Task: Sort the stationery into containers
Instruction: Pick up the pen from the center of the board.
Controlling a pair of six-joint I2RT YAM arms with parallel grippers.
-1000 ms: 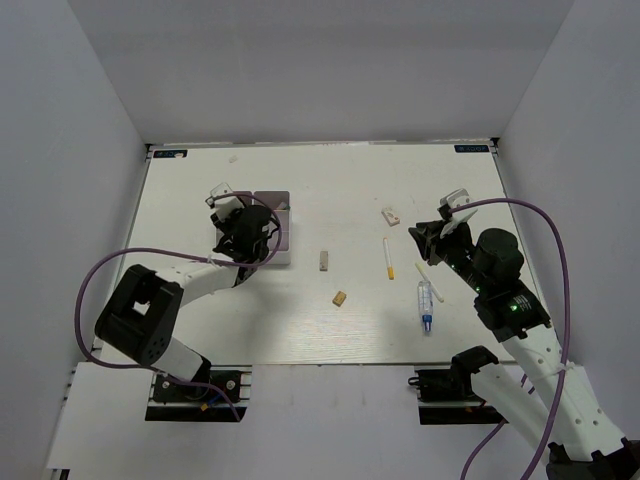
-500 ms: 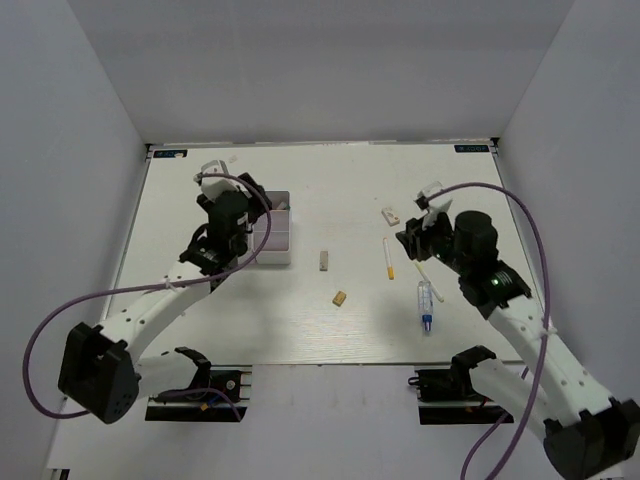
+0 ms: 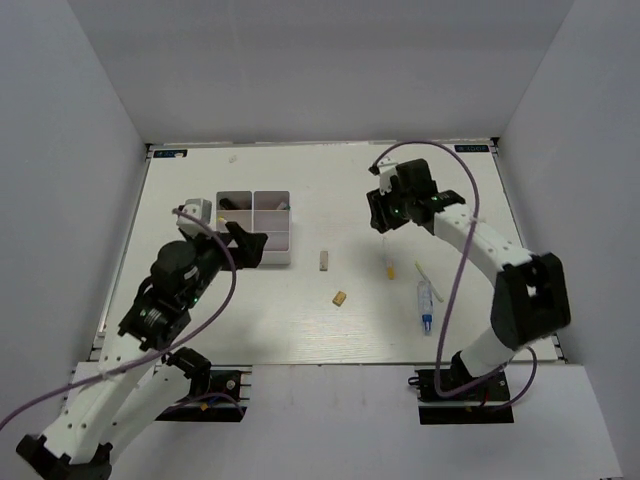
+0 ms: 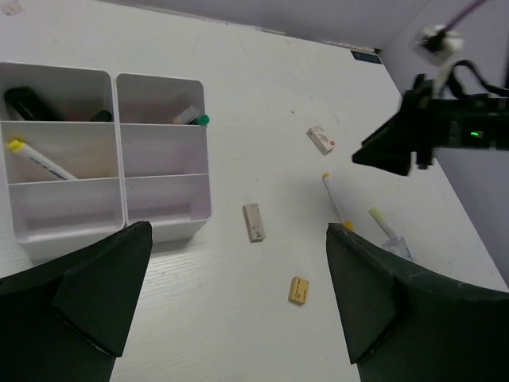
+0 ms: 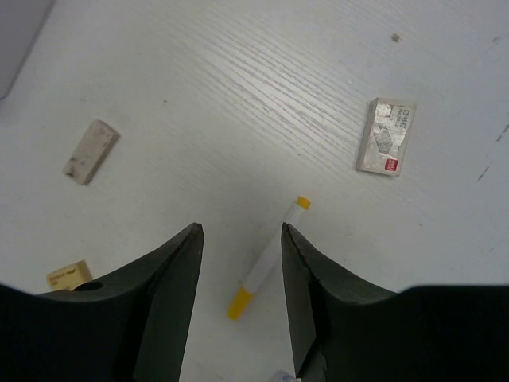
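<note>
The white organizer box (image 3: 254, 226) (image 4: 114, 143) holds a black highlighter (image 4: 24, 102), a yellow-tipped white pen (image 4: 41, 161) and a green-capped item (image 4: 191, 118). My left gripper (image 3: 250, 250) (image 4: 237, 263) is open and empty, hanging just right of the box's near corner. My right gripper (image 3: 385, 215) (image 5: 240, 239) is open above a white pen with yellow ends (image 5: 266, 259) (image 4: 334, 199), which lies between its fingers untouched. On the table lie a grey eraser (image 3: 324, 261) (image 5: 90, 151), a tan eraser (image 3: 340, 298) (image 4: 299, 290) and a labelled white eraser (image 5: 387, 137) (image 4: 322, 140).
A clear blue-tipped tube (image 3: 426, 303) and a pale yellow-tipped pen (image 3: 421, 270) (image 4: 382, 223) lie right of the yellow-ended pen. White walls enclose the table on three sides. The right arm's purple cable arcs over the table's right half.
My left gripper has drawn back from over the box toward the near side and opened wide. My right arm swung away and left over the yellow-ended pen, its jaws widening.
</note>
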